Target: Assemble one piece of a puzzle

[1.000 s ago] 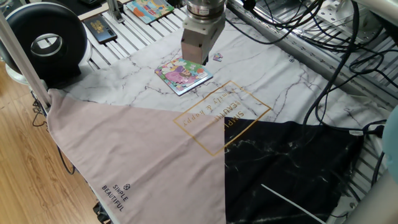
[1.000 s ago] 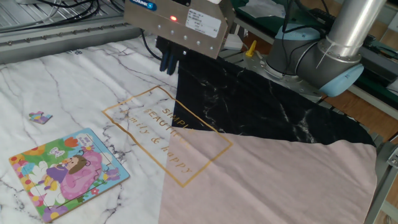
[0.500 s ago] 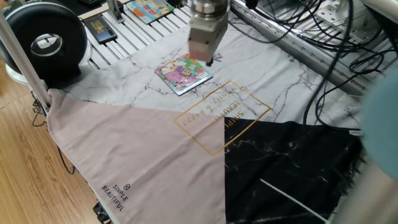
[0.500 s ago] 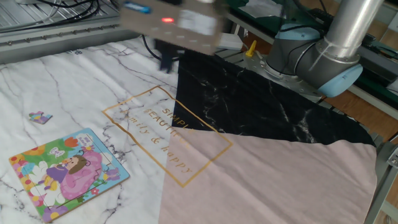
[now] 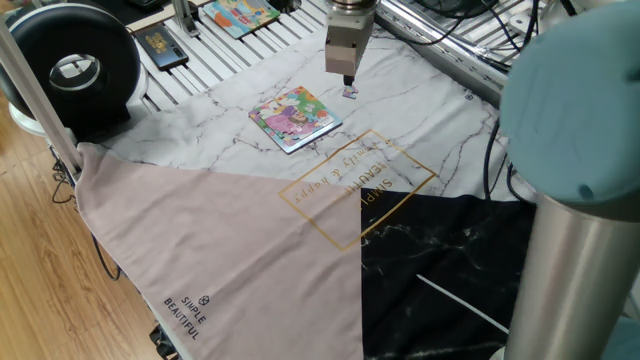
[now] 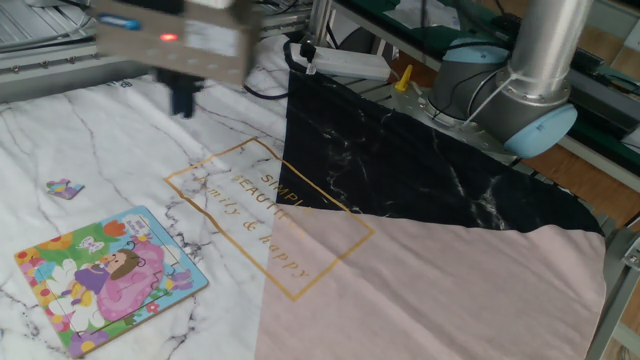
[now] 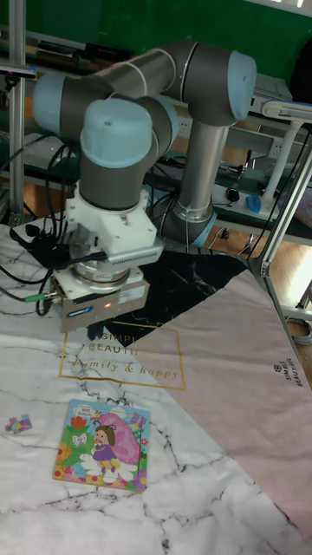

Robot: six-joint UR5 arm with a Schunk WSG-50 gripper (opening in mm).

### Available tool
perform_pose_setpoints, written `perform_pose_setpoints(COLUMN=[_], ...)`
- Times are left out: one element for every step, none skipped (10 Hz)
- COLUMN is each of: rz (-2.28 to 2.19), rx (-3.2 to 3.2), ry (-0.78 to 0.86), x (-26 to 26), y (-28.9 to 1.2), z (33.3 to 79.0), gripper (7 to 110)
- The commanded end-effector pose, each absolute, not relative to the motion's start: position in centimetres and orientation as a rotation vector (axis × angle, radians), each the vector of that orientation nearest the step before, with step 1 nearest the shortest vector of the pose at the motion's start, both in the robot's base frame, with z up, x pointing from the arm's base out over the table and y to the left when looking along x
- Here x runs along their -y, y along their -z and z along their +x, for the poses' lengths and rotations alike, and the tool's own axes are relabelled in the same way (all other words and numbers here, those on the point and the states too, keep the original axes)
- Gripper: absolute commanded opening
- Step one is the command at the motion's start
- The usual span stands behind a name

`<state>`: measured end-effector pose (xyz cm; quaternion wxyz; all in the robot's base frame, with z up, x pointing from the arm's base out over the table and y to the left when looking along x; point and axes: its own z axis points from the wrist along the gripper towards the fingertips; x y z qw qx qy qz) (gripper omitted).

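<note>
In the other fixed view, the piece (image 6: 64, 187) lies loose on the marble-print cloth (image 6: 120, 130) at the far left of the frame, a tiny pinkish-purple scrap well apart from the puzzle (image 6: 108, 278), which sits flat in the lower left with its cartoon girl, flowers and light-blue edge. Nothing is assembled yet, as far as I can judge: the piece is still on the cloth and not in the board, and the empty slot it belongs to is too small to make out. Moving left, the gripper (image 6: 182, 100) hangs motion-blurred in the upper left-centre, above the cloth and not touching either thing; its dark fingers appear to carry nothing, but the blur means I cannot tell how far apart they stand. In one fixed view the gripper (image 5: 347, 82) sits at top centre with the piece (image 5: 350, 92) just below its tips, and the puzzle (image 5: 294, 118) left of them. The tall fixed view puts the piece (image 7: 17, 423) at the left edge, the puzzle (image 7: 102, 444) to its right, and the gripper's body above both, dark fingers showing below it. What is left, by my reading, is the whole job: descend, grasp, carry to the board and seat the piece.
</note>
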<state>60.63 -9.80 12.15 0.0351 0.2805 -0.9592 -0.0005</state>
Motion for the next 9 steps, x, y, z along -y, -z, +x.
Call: perform_pose_setpoints(rz=[0.733, 0.680, 0.697, 0.794, 0.855, 0.810, 0.793, 0.875, 0.943], rx=[2.949, 2.944, 2.940, 2.876, 2.858, 2.876, 2.907, 2.934, 2.938], ry=[-0.121, -0.091, -0.069, -0.011, 0.053, 0.066, 0.156, 0.249, 0.180], x=[13.2, 12.9, 12.5, 11.9, 11.0, 10.7, 9.1, 9.0, 13.0], y=[-11.7, -11.8, -11.7, -11.9, -11.9, -11.9, -11.9, -11.0, -9.0], z=[61.2, 60.5, 60.5, 59.4, 59.1, 59.1, 59.4, 61.3, 64.0], gripper=[7, 7, 7, 7, 7, 7, 7, 7, 7])
